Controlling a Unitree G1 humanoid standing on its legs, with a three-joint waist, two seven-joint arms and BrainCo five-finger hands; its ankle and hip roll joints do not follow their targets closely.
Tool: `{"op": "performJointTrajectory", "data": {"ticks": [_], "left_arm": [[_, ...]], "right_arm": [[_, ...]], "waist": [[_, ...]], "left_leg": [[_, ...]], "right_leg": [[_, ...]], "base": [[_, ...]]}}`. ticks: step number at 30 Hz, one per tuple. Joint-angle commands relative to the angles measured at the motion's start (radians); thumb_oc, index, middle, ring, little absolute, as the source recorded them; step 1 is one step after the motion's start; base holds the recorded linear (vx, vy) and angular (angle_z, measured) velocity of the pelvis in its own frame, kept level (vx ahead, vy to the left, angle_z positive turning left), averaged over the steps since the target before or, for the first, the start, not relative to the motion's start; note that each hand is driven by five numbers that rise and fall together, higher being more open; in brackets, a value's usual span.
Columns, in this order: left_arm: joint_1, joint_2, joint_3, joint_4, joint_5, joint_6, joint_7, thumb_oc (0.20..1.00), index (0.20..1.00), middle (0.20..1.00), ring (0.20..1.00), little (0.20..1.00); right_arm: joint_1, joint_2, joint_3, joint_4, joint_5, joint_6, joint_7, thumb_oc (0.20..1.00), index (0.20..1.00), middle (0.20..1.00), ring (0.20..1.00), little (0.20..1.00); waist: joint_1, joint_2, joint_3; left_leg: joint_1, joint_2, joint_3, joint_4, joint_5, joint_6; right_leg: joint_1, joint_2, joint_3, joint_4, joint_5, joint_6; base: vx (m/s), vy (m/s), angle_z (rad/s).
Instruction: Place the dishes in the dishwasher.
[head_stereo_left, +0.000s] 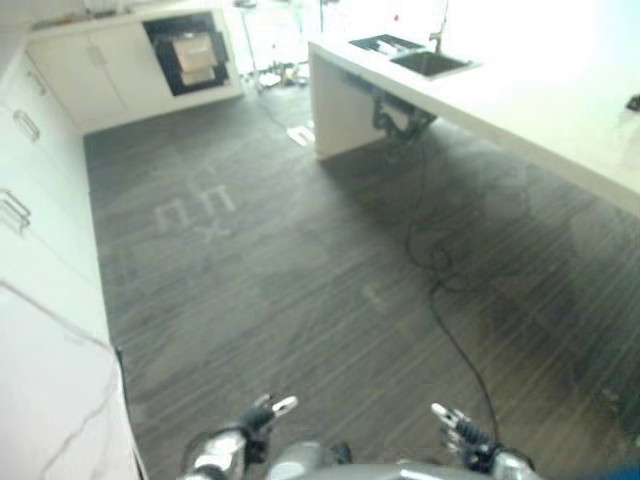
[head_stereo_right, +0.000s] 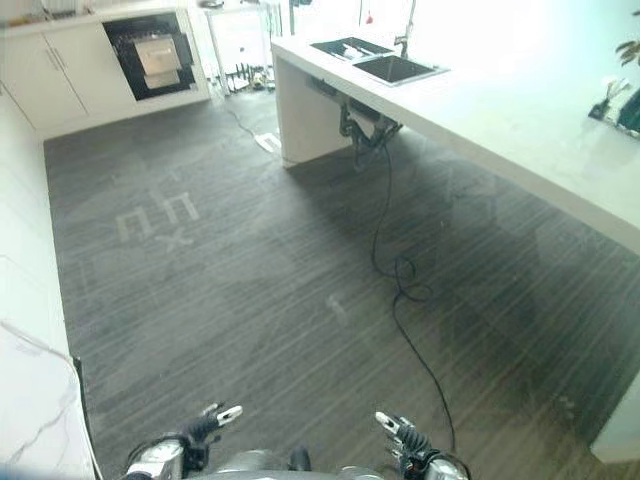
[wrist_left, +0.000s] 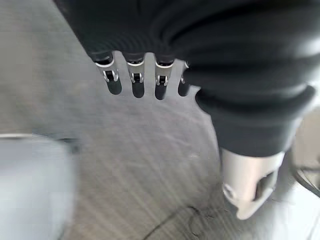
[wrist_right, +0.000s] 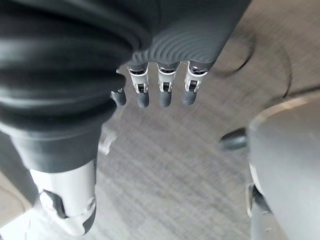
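While both your left hand (head_stereo_left: 262, 415) and right hand (head_stereo_left: 455, 425) hang relaxed and empty over the floor (head_stereo_left: 300, 270), no dishes visible, likely near the far sink (head_stereo_left: 430, 63); expect them stiff, slick, breakable, so pinch the rim

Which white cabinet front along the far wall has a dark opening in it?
The one at the right end of the far wall units, the dark oven opening; the cabinet doors left of it are plain white and closed.
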Motion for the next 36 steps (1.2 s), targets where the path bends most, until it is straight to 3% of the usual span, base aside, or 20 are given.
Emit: {"op": "performJointTrajectory", "data": {"ticks": [1,3,5,7,10,12,14,15,17,18,20,23,27,28,29,31,32,33,35,36], "left_arm": [[0.015,0.029,0.003,-0.019,0.047,-0.030,-0.013,1.000,1.000,1.000,1.000,1.000],[-0.010,0.038,-0.019,-0.021,0.054,-0.020,0.002,1.000,1.000,1.000,1.000,1.000],[-0.012,0.030,-0.029,-0.010,0.061,-0.020,0.000,1.000,1.000,1.000,1.000,1.000],[0.001,0.020,-0.040,-0.002,0.091,-0.026,-0.001,1.000,1.000,1.000,1.000,1.000],[0.015,0.004,-0.033,0.008,0.059,-0.016,0.005,1.000,1.000,1.000,1.000,1.000],[0.021,-0.004,-0.019,0.005,0.064,-0.029,0.003,1.000,1.000,1.000,1.000,1.000],[0.024,-0.007,-0.008,-0.004,0.060,-0.043,0.003,1.000,1.000,1.000,1.000,1.000],[0.021,-0.004,0.003,-0.027,0.059,-0.036,0.003,1.000,1.000,1.000,1.000,1.000],[0.018,0.000,0.001,-0.047,0.073,-0.034,-0.002,1.000,1.000,1.000,1.000,1.000],[0.020,0.000,-0.017,-0.048,0.072,-0.044,0.004,1.000,1.000,1.000,1.000,1.000],[0.024,0.000,-0.022,-0.045,0.070,-0.046,-0.005,1.000,1.000,1.000,1.000,1.000],[0.026,-0.009,-0.022,-0.045,0.063,-0.057,-0.031,1.000,1.000,1.000,1.000,1.000],[0.020,-0.013,-0.029,-0.047,0.080,-0.064,-0.047,1.000,1.000,1.000,1.000,1.000],[-0.004,-0.007,-0.062,-0.040,0.092,-0.057,-0.038,1.000,1.000,1.000,1.000,1.000],[-0.012,-0.006,-0.070,-0.039,0.099,-0.057,-0.037,1.000,1.000,1.000,1.000,1.000],[-0.030,-0.004,-0.092,-0.038,0.111,-0.054,-0.029,1.000,1.000,1.000,1.000,1.000],[-0.042,0.002,-0.103,-0.034,0.101,-0.051,-0.019,1.000,1.000,1.000,1.000,1.000],[-0.044,0.005,-0.101,-0.033,0.095,-0.047,-0.012,1.000,1.000,1.000,1.000,1.000],[-0.041,0.010,-0.094,-0.032,0.083,-0.049,-0.003,1.000,1.000,1.000,1.000,1.000],[-0.043,0.021,-0.084,-0.039,0.086,-0.047,-0.012,1.000,1.000,1.000,1.000,1.000]], "right_arm": [[-0.018,-0.010,0.028,0.006,0.011,-0.056,-0.015,1.000,1.000,1.000,1.000,1.000],[-0.002,-0.029,0.019,0.006,0.034,-0.067,0.017,1.000,1.000,1.000,1.000,1.000],[0.006,-0.032,0.006,0.020,0.032,-0.085,0.030,1.000,1.000,1.000,1.000,1.000],[0.003,-0.028,-0.005,0.026,0.048,-0.080,0.018,1.000,1.000,1.000,1.000,1.000],[-0.012,-0.032,0.004,0.042,0.058,-0.067,0.004,1.000,1.000,1.000,1.000,1.000],[-0.017,-0.043,0.020,0.031,0.007,-0.054,0.003,1.000,1.000,1.000,1.000,1.000],[-0.022,-0.054,0.030,0.030,-0.006,-0.055,0.009,1.000,1.000,1.000,1.000,1.000],[-0.019,-0.065,0.031,0.021,-0.009,-0.059,0.017,1.000,1.000,1.000,1.000,1.000],[-0.023,-0.071,0.024,0.015,0.007,-0.066,0.027,1.000,1.000,1.000,1.000,1.000],[-0.036,-0.070,0.010,0.017,-0.001,-0.062,0.020,1.000,1.000,1.000,1.000,1.000],[-0.037,-0.071,0.011,0.029,0.009,-0.053,0.014,1.000,1.000,1.000,1.000,1.000],[-0.026,-0.086,-0.007,0.060,0.000,-0.037,0.024,1.000,1.000,1.000,1.000,1.000],[-0.011,-0.082,-0.015,0.065,-0.002,-0.021,0.000,1.000,1.000,1.000,1.000,1.000],[0.006,-0.075,-0.029,0.065,0.042,-0.005,-0.006,1.000,1.000,1.000,1.000,1.000],[0.012,-0.072,-0.032,0.064,0.048,-0.003,-0.006,1.000,1.000,1.000,1.000,1.000],[0.023,-0.066,-0.032,0.057,0.036,-0.002,-0.008,1.000,1.000,1.000,1.000,1.000],[0.028,-0.058,-0.022,0.054,0.030,-0.010,-0.009,1.000,1.000,1.000,1.000,1.000],[0.029,-0.055,-0.018,0.051,0.024,-0.008,-0.006,1.000,1.000,1.000,1.000,1.000],[0.025,-0.047,-0.011,0.051,0.007,-0.007,-0.003,1.000,1.000,1.000,1.000,1.000],[0.020,-0.042,0.003,0.058,0.017,-0.016,-0.007,1.000,1.000,1.000,1.000,1.000]], "waist": [[-0.042,0.036,0.002],[-0.090,0.010,0.012],[-0.109,-0.023,0.014],[-0.112,-0.028,0.004],[-0.112,-0.026,-0.020],[-0.094,-0.042,-0.026],[-0.076,-0.053,-0.014],[-0.049,-0.061,0.006],[-0.032,-0.052,0.025],[-0.020,-0.046,0.033],[-0.011,-0.011,0.029],[-0.008,0.003,0.021],[-0.016,0.007,0.013],[-0.024,0.004,0.012],[-0.030,0.006,0.010],[-0.040,0.013,0.009],[-0.045,0.025,0.014],[-0.043,0.027,0.016],[-0.046,0.026,0.026],[-0.064,0.019,0.034]], "left_leg": [[-0.033,0.084,-0.017,-0.035,0.073,-0.140],[0.036,0.060,-0.062,-0.035,0.012,-0.149],[0.088,0.024,-0.098,-0.035,-0.043,-0.160],[0.120,0.017,-0.120,-0.035,-0.069,-0.165],[0.195,0.044,-0.116,-0.035,-0.064,-0.185],[0.260,0.086,-0.055,-0.006,0.186,-0.243],[0.159,0.097,-0.049,0.209,0.250,-0.262],[-0.017,0.112,-0.040,0.348,0.285,-0.261],[-0.058,0.142,0.000,0.251,0.269,-0.251],[-0.035,0.159,0.007,-0.035,0.277,-0.250],[-0.151,0.214,-0.081,-0.035,0.219,-0.270],[-0.232,0.286,-0.115,-0.035,0.250,-0.305],[-0.179,0.272,-0.084,-0.035,0.221,-0.284],[-0.140,0.216,-0.078,-0.035,0.184,-0.240],[-0.130,0.204,-0.072,-0.035,0.173,-0.226],[-0.103,0.165,-0.063,-0.035,0.146,-0.189],[-0.077,0.148,-0.049,-0.035,0.121,-0.168],[-0.065,0.141,-0.041,-0.035,0.112,-0.163],[-0.032,0.134,-0.025,-0.035,0.093,-0.160],[-0.003,0.119,-0.027,-0.035,0.073,-0.163]], "right_leg": [[-0.016,0.035,-0.030,-0.538,0.089,-0.032],[-0.088,-0.023,-0.035,-0.831,0.149,-0.021],[-0.185,-0.090,0.015,-0.860,0.136,-0.002],[-0.187,-0.086,0.045,-0.860,0.118,-0.007],[-0.122,-0.047,0.051,-0.860,0.068,-0.059],[-0.062,-0.044,0.053,-0.860,0.018,-0.101],[-0.023,-0.040,0.061,-0.860,-0.006,-0.129],[0.028,-0.039,0.069,-0.860,-0.035,-0.151],[0.070,-0.029,0.063,-0.860,-0.072,-0.154],[0.100,-0.015,0.086,-0.860,-0.105,-0.137],[0.120,0.029,0.102,-0.860,-0.128,-0.127],[0.165,0.027,0.127,-0.860,-0.164,-0.111],[0.204,-0.025,0.114,-0.860,-0.182,-0.084],[0.243,-0.060,0.089,-0.860,-0.147,-0.075],[0.254,-0.066,0.079,-0.860,-0.102,-0.067],[0.210,-0.101,0.063,-0.722,0.010,-0.041],[0.149,-0.117,0.024,-0.589,0.062,-0.040],[0.122,-0.128,0.002,-0.545,0.080,-0.040],[0.070,-0.115,-0.021,-0.504,0.081,-0.039],[0.033,-0.020,-0.029,-0.593,0.049,-0.043]], "base": [[0.31,-0.069,0.63],[0.42,-0.163,0.98],[0.46,-0.226,1.11],[0.46,-0.262,0.60],[0.48,-0.252,0.28],[0.44,-0.263,0.05],[0.25,-0.211,-0.29],[0.26,-0.142,-0.33],[0.41,0.066,-0.17],[0.50,0.284,-0.63],[0.46,0.361,-0.59],[0.42,0.372,-0.34],[0.48,0.544,-0.35],[0.55,0.660,0.00],[0.54,0.702,0.25],[0.29,0.495,0.57],[0.24,0.476,0.44],[0.23,0.438,0.00],[0.19,0.200,-0.29],[0.25,0.088,-0.36]]}}
